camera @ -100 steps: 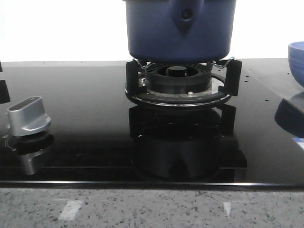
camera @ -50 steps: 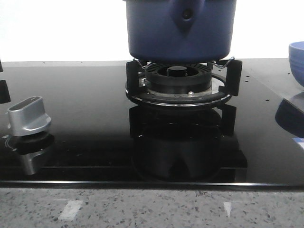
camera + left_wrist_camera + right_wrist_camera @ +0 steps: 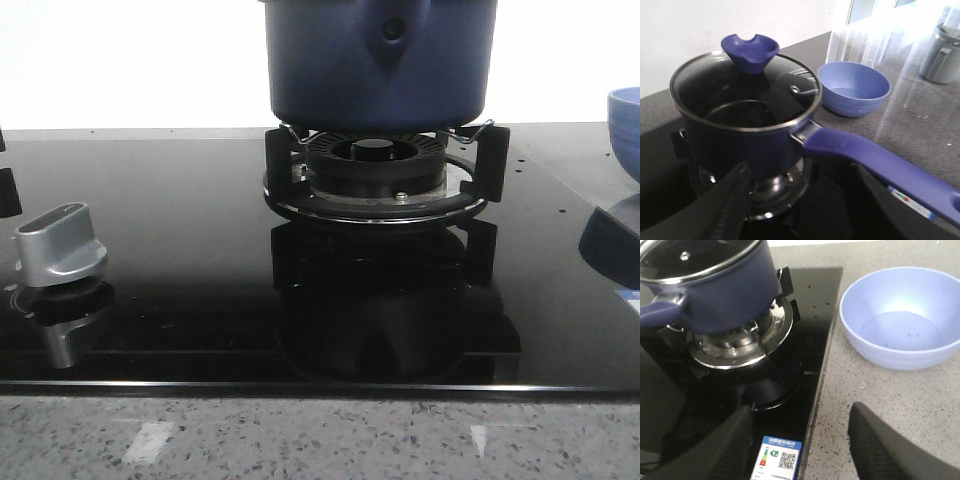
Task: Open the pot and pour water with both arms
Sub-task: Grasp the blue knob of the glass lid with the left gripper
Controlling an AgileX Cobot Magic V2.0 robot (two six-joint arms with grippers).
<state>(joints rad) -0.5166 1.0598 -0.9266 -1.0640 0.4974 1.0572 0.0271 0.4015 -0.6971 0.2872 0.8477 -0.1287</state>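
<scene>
In the front view I see the pot (image 3: pixel 380 60) at top centre, seated on the burner (image 3: pixel 377 175). Left wrist view: its lid (image 3: pixel 746 89) is on, and my left gripper (image 3: pixel 800 210) is spread wide, grasping nothing. Right wrist view: my right gripper (image 3: pixel 800 440) is equally spread, with the bowl (image 3: pixel 905 317) at upper right.

A white and blue sticker (image 3: pixel 778 458) sits on the black glass hob (image 3: pixel 805 315) near its front edge, showing a blue header with Chinese characters too small to read, a coloured rating bar and a QR code. No other text is legible.
</scene>
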